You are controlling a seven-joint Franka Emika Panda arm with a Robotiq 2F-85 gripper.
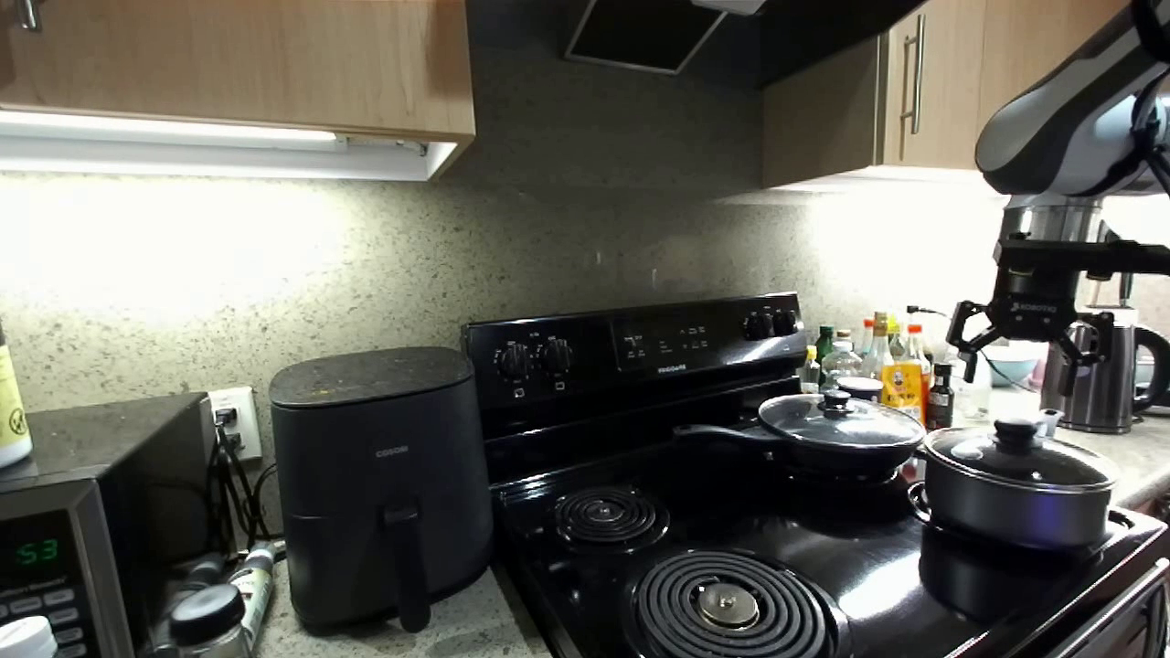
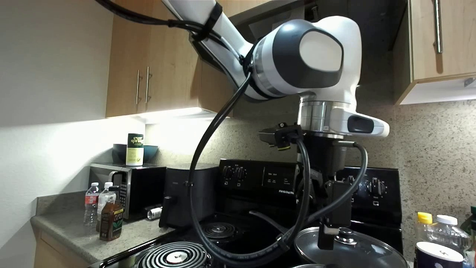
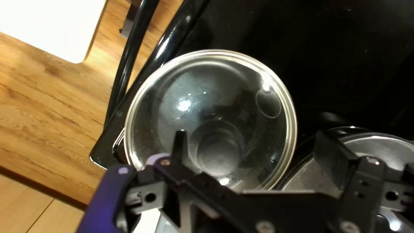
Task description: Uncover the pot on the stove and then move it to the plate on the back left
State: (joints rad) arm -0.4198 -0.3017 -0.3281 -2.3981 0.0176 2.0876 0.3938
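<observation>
The dark grey pot (image 1: 1015, 512) sits at the front right of the black stove (image 1: 877, 585). A glass lid (image 1: 969, 454) with a black knob (image 1: 1015, 434) covers it. In the wrist view the lid (image 3: 210, 87) fills the middle, its knob (image 3: 218, 155) low between the fingers. The plate, a small coil burner (image 1: 603, 516), is bare at the back left; it also shows in an exterior view (image 2: 218, 230). My gripper (image 1: 1019, 366) is open and empty, pointing down above the lid, apart from it. In the wrist view its fingers (image 3: 252, 134) are wide apart.
A lidded pan (image 1: 836, 448) stands on the back right burner, its handle toward the back left. A larger coil burner (image 1: 731, 608) is at the front left. An air fryer (image 1: 379, 493) stands left of the stove. Bottles (image 1: 882, 366) and a kettle (image 1: 1111, 384) stand on the right.
</observation>
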